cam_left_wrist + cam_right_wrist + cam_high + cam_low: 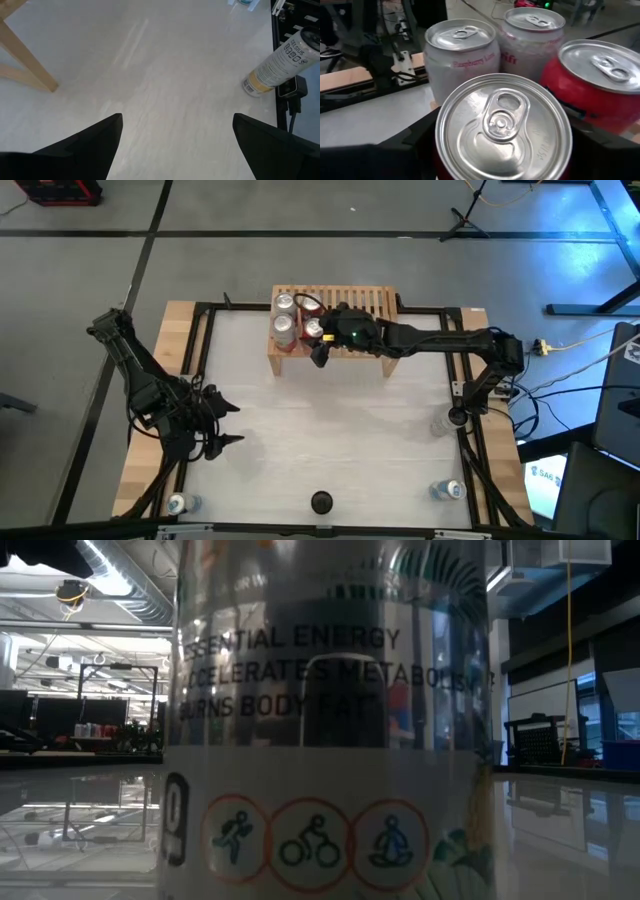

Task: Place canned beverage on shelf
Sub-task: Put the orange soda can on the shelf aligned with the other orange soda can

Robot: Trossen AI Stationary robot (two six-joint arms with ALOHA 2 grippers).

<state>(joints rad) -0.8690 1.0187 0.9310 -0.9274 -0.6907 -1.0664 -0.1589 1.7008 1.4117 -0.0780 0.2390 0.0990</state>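
Note:
The light-wood shelf (pixel 345 305) stands at the table's far middle. Three cans stand on its left part: two silver-white ones (pixel 462 55) (pixel 532 35) and a red one (pixel 600 85). My right gripper (pixel 322 348) reaches in from the right, over the shelf's near left part. It is shut on a fourth can (pixel 502 127), just in front of the red one. My left gripper (pixel 218 423) is open and empty over the table's left side; it also shows in the left wrist view (pixel 175 150). My right gripper pinches the can's side wall just below its top rim (pixel 442 150) between its two fingers (pixel 417 145), one on each side. The can stands upright, lid up. Its lower part is hidden, so whether it rests on the shelf does not show.
One can (pixel 320 502) stands at the table's near edge and fills the low view (pixel 320 720). More cans stand at the near left (pixel 180 503), the near right (pixel 447 490) and the right side (pixel 440 423). The shelf's right part is bare slats.

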